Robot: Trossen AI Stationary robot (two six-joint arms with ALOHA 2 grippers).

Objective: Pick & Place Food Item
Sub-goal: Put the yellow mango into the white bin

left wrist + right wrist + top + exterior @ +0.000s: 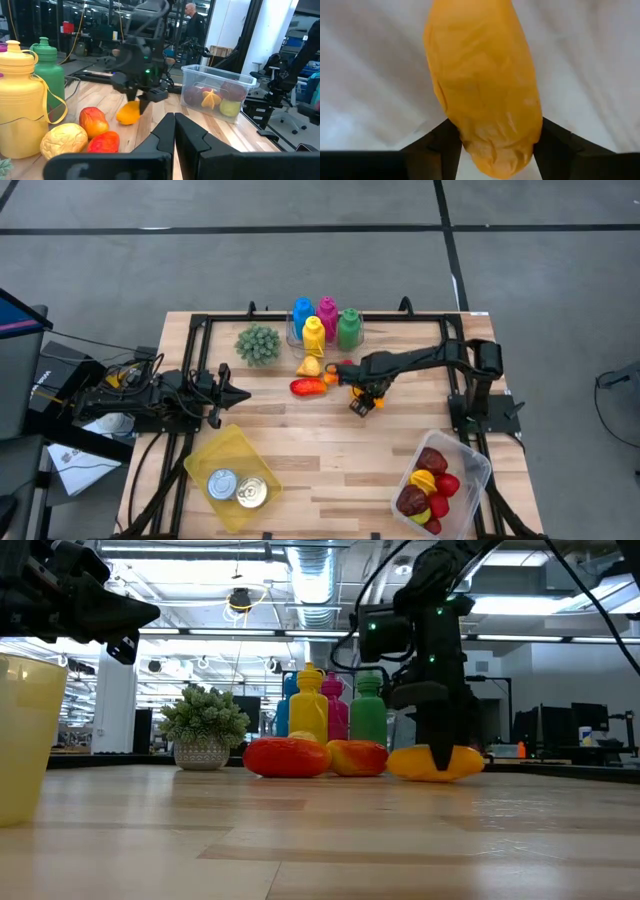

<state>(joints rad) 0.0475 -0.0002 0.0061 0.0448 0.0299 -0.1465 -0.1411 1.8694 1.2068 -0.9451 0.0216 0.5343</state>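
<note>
Right gripper (437, 762): closed around orange fruit (485, 95), on the surface (330, 445).
Left gripper (243, 393): closed, empty, above bare table.

Smooth orange food item (485, 95), oblong, lying on the wooden table; just beside the red and yellow fruits

Bare worktop (330, 450) lies open between the yellow tray (225, 448) and clear food tub (470, 470), while bottles (325, 320), a plant (258, 343) and loose fruit (309, 387) crowd the far edge.
</note>
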